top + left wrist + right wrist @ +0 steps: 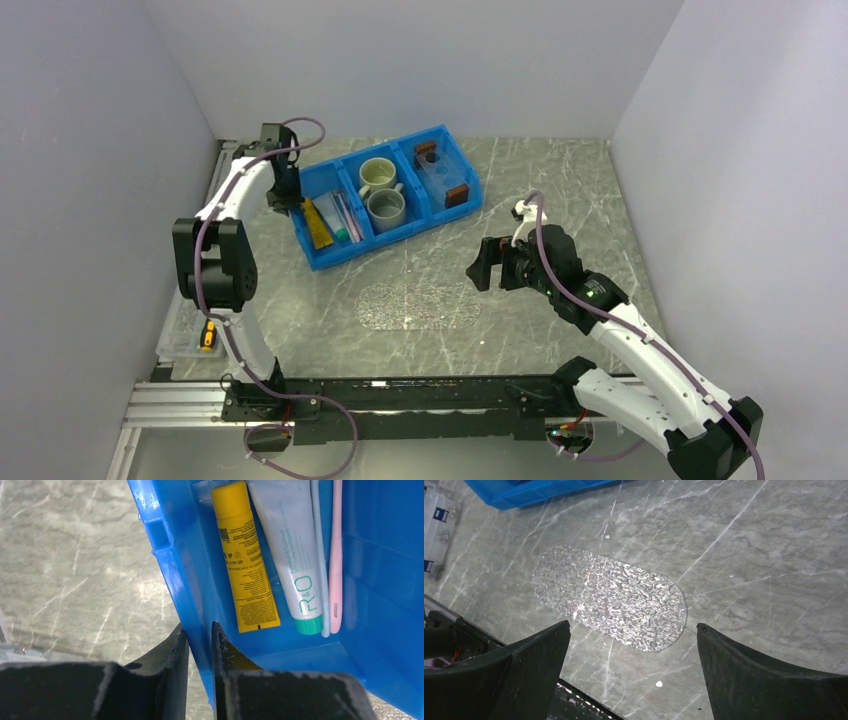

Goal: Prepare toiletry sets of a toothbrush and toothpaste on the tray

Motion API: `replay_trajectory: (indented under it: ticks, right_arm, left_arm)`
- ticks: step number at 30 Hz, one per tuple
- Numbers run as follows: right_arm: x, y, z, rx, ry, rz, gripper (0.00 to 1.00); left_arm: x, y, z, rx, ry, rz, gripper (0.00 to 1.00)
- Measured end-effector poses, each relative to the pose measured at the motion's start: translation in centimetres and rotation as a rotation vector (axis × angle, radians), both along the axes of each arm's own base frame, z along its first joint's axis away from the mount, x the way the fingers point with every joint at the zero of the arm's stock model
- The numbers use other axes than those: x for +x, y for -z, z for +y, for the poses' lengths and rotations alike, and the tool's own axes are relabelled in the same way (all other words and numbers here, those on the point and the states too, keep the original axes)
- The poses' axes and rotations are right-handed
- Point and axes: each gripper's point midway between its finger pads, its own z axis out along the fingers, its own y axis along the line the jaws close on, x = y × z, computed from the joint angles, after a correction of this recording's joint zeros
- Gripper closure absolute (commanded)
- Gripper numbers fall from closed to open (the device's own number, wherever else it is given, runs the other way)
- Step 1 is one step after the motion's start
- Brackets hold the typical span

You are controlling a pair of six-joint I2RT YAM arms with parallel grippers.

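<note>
The blue three-compartment bin (322, 258) stands at the back of the table. Its left compartment holds a yellow toothpaste tube (245, 560), a white tube with a teal cap (292, 545) and two thin toothbrushes, one pink (335, 555) and one pale (320, 555). The clear tray (443, 175) with brown block handles lies in the bin's right compartment. My left gripper (199, 632) is shut on the bin's left wall (172, 565), one finger inside and one outside. My right gripper (634, 625) is open and empty, held above the table right of centre (483, 265).
Two mugs (378, 172) (387, 208) sit in the bin's middle compartment. A clear textured oval mat (609, 597) lies on the table in front of the bin. A small clear box (205, 335) sits at the table's left edge. A metal rail (400, 395) runs along the near edge.
</note>
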Motion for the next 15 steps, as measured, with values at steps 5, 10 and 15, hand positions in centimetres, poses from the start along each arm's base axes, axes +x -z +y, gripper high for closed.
replay_trajectory:
  ticks: [5, 10, 15]
  right_arm:
    - [-0.4, 0.4, 0.1, 0.009, -0.010, 0.015, 0.01]
    - [-0.8, 0.7, 0.3, 0.015, -0.021, 0.032, 0.01]
    - [-1.2, 0.9, 0.1, 0.013, -0.023, 0.048, 0.01]
  left_arm:
    - [1.0, -0.2, -2.5, -0.005, 0.082, -0.033, 1.00]
    - [2.0, -0.3, -4.6, -0.007, 0.155, -0.053, 1.00]
    - [3.7, -0.5, -5.8, -0.013, 0.217, -0.073, 1.00]
